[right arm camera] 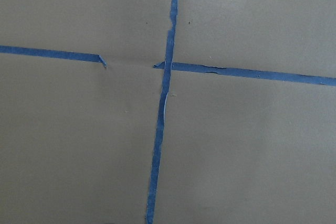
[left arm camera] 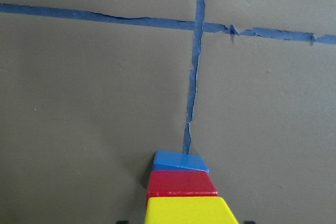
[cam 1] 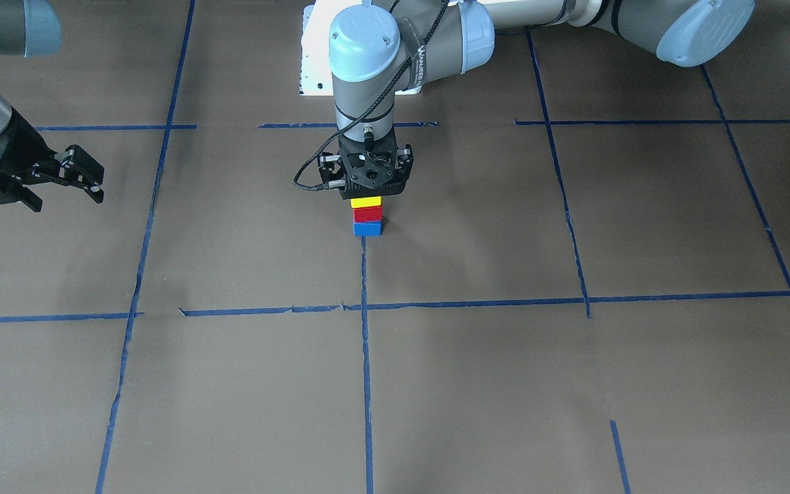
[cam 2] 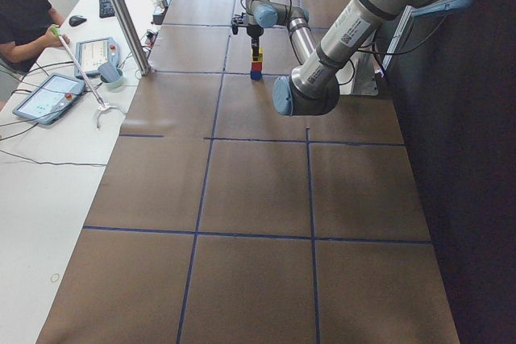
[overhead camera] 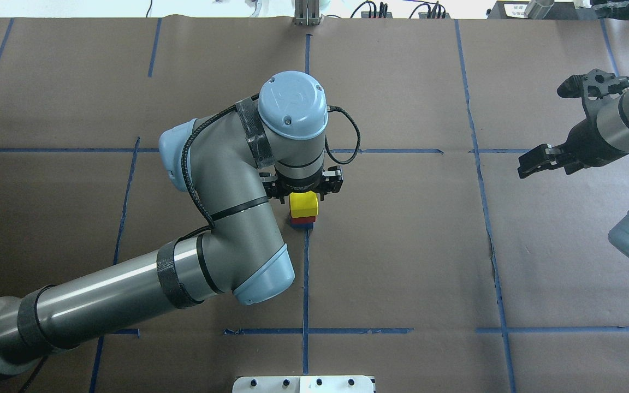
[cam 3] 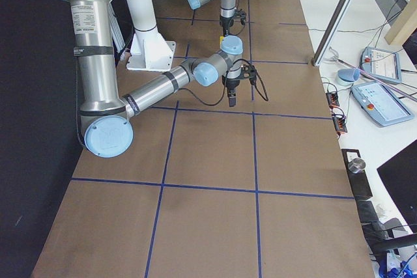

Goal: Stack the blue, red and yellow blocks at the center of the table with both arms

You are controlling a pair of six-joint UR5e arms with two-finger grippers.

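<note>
From my station, the biggest thing in view is the table (cam 1: 505, 384), brown paper crossed by blue tape lines (cam 1: 365, 357).

The left arm (overhead camera: 129, 284) stretches in low from the near corner of the overhead view, bends at the elbow and turns its wrist straight down over the middle of the table. The right arm (overhead camera: 625, 120) sits well off to its own side, its forearm angled out over bare paper.

The white base plate (cam 1: 313, 62) of the pedestal shows behind the left arm's wrist in the front-facing view.

The left gripper (cam 1: 366, 194) points straight down and sits directly on top of the stack. In its wrist camera I see only slivers of dark fingertip just beside the top block's two sides, so I cannot tell whether the jaws are pressing on it or standing just clear. The right gripper (cam 1: 69, 200) hangs above the table, well apart from the stack, with its jaws spread wide and nothing between them.

The three blocks stand as one upright column at the table's centre, where a lengthwise tape line passes. The blue block (cam 1: 367, 228) is on the paper, the red block (cam 1: 367, 214) rests squarely on it, and the yellow block (cam 1: 366, 202) is on top, right under the left gripper.
</note>
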